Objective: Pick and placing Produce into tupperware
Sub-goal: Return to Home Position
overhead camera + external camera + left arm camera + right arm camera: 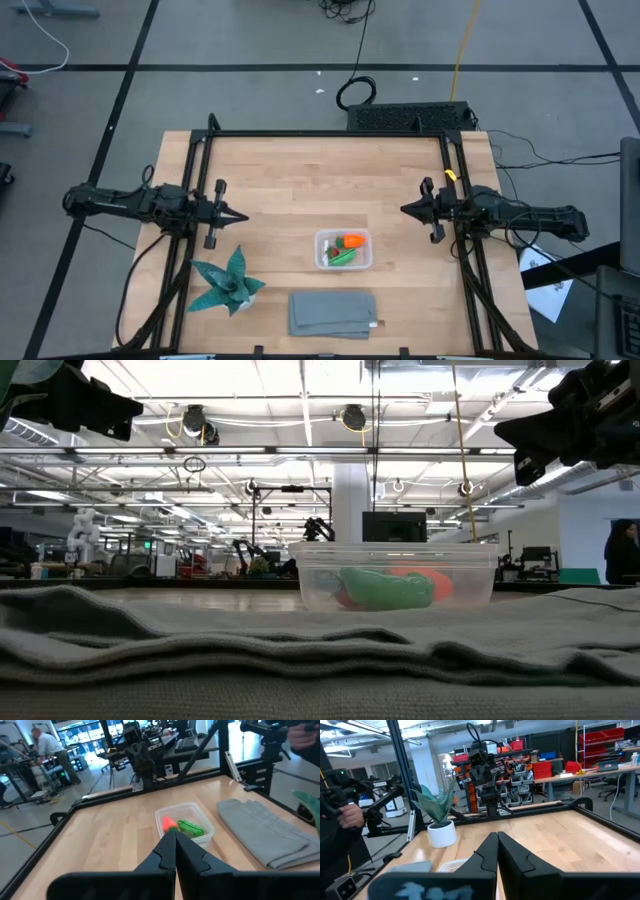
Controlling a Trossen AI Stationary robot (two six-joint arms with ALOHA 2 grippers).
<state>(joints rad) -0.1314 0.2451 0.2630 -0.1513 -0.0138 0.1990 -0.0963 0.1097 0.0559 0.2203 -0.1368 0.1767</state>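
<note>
Lower centre: tupperware (319, 250) (light, flexible, I judge); I'd grip its rim. Left tool (238, 214) mid-left, right tool (405, 209) mid-right, both closed.

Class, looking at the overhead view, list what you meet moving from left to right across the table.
left gripper → tupperware → right gripper. The plant and the grey cloth are left out, since each overlaps a neighbour in that order.

My left arm (120, 201) and right arm (530, 214) are near-black, slim and jointed, trailing black cables (135, 275). My left gripper (236, 214) and right gripper (405, 209) carry matte black fingers (164, 854) that taper to wedge-shaped tips.
</note>
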